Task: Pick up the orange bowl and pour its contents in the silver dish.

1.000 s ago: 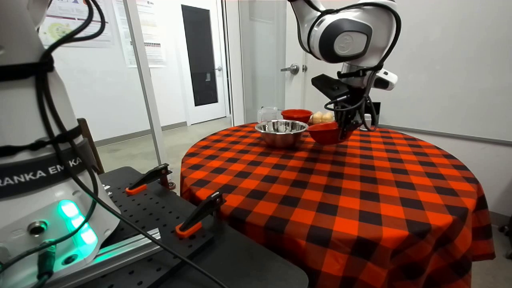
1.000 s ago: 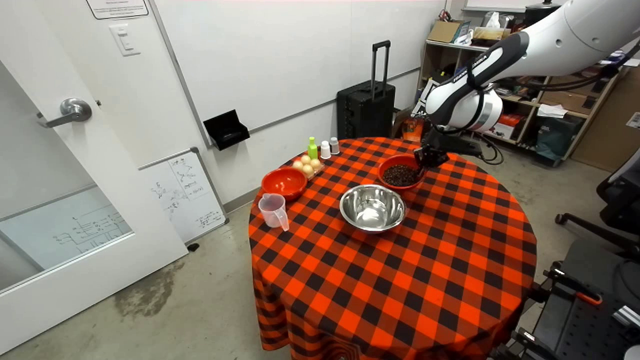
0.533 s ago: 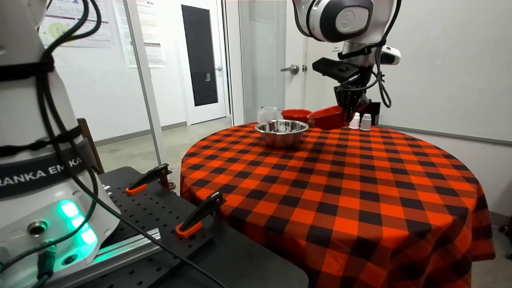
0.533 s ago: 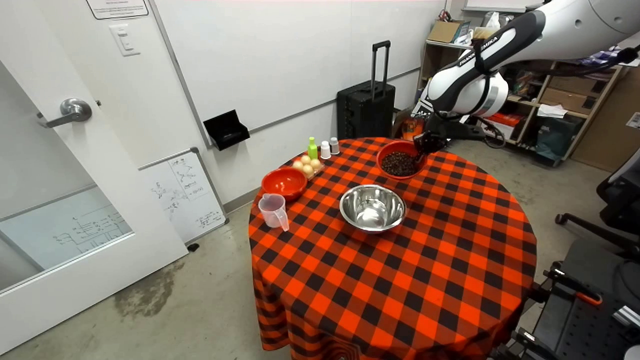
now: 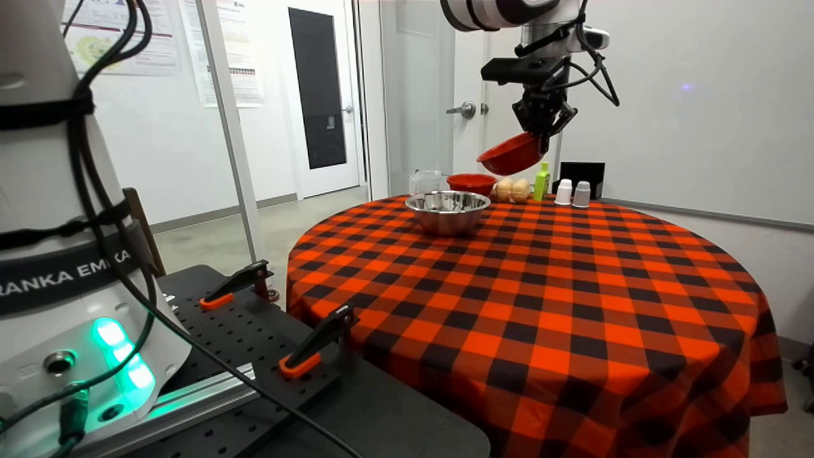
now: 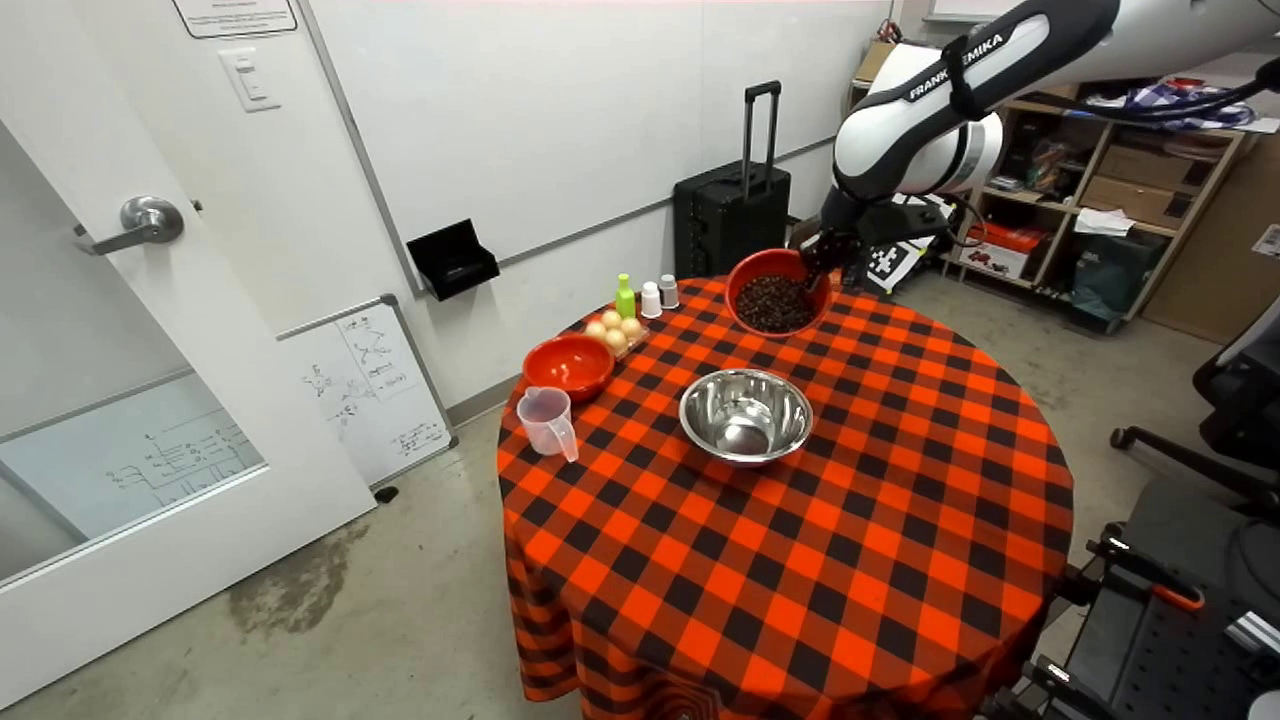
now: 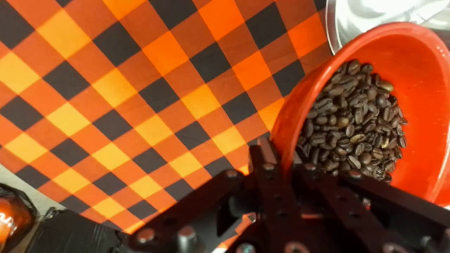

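The orange bowl (image 5: 510, 154) hangs in the air above the table, tilted toward the silver dish's side. It shows also in the other views (image 6: 758, 264) (image 7: 422, 105). Dark coffee beans (image 7: 355, 123) lie inside it, gathered toward the gripper side. My gripper (image 7: 285, 158) is shut on the bowl's rim, one finger outside the wall and one inside. In both exterior views the gripper (image 5: 544, 143) (image 6: 815, 275) is at the bowl's edge. The silver dish (image 5: 448, 221) stands upright on the table, lower than the bowl; its inside (image 6: 745, 415) shows bare metal. The bowl partly covers the dish (image 7: 351, 21) in the wrist view.
A second red-orange bowl (image 6: 568, 368) stands on the checkered table (image 6: 850, 560), beside a clear measuring cup (image 6: 548, 425). Eggs (image 6: 613, 330), a green bottle (image 6: 625, 297), a white shaker (image 6: 650, 300) and a grey-topped shaker (image 6: 669, 291) stand near the wall-side edge.
The gripper has lifted the orange bowl off the table area, upward and slightly toward the wall side, and the bowl has tilted more. The beans stay in it; the silver dish has not moved.
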